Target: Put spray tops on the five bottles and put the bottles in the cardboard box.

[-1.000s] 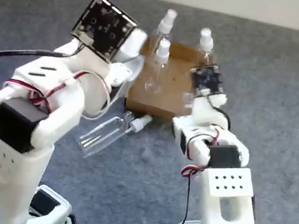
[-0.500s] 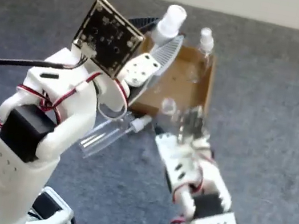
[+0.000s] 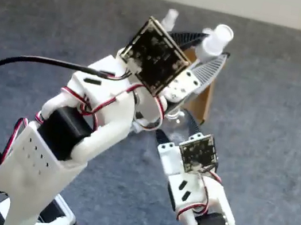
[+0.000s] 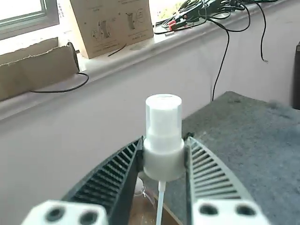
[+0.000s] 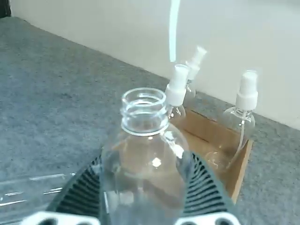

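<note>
While the left gripper (image 4: pixel 163 151) pinches a spray top (image 4: pixel 162 123) and the right gripper (image 5: pixel 143 185) clamps an uncapped bottle (image 5: pixel 143 140), capping probably needs them aligned next.

Glossy clear bottle (image 5: pixel 143 157), matt cardboard box (image 5: pixel 205 131)

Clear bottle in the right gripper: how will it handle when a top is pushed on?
The bottle looks empty, so probably light. Its wall is smooth, rounded and glossy, so it may slip or twist in the right gripper under a downward push. Held around the body, neck free, it might also tilt.
</note>
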